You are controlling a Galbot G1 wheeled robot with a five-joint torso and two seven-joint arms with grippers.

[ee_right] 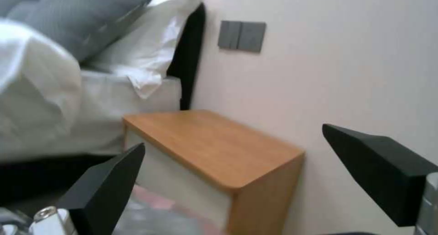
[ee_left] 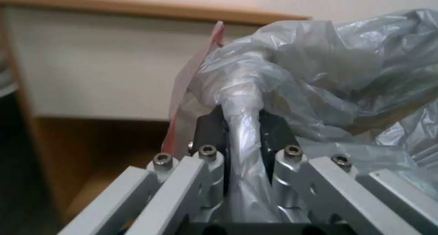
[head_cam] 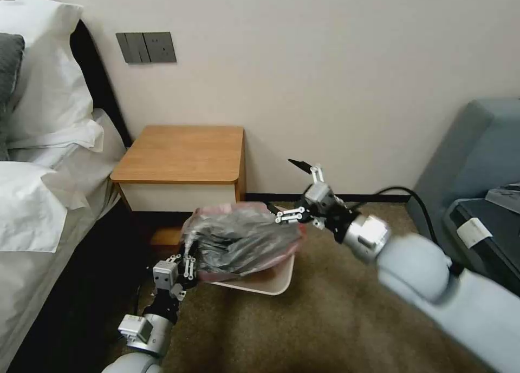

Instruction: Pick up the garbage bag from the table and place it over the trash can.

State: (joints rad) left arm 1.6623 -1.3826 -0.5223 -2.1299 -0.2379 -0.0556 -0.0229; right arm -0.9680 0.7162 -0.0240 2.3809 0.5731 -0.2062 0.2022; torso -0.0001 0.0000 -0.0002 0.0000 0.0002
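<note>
Grey crinkled garbage bag lies draped over the trash can in front of the nightstand; left gripper pinches its edge, right gripper gapes wide. Placing step; the rim likely needs spreading next.

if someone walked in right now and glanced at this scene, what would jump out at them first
The crinkly grey plastic garbage bag with a pink rim, bunched over the cream-white plastic trash can on the carpet in front of the orange-brown wooden nightstand. The left gripper pinches a twisted fold of it at the near-left side, while the right gripper hangs open at the bag's far-right edge.
</note>
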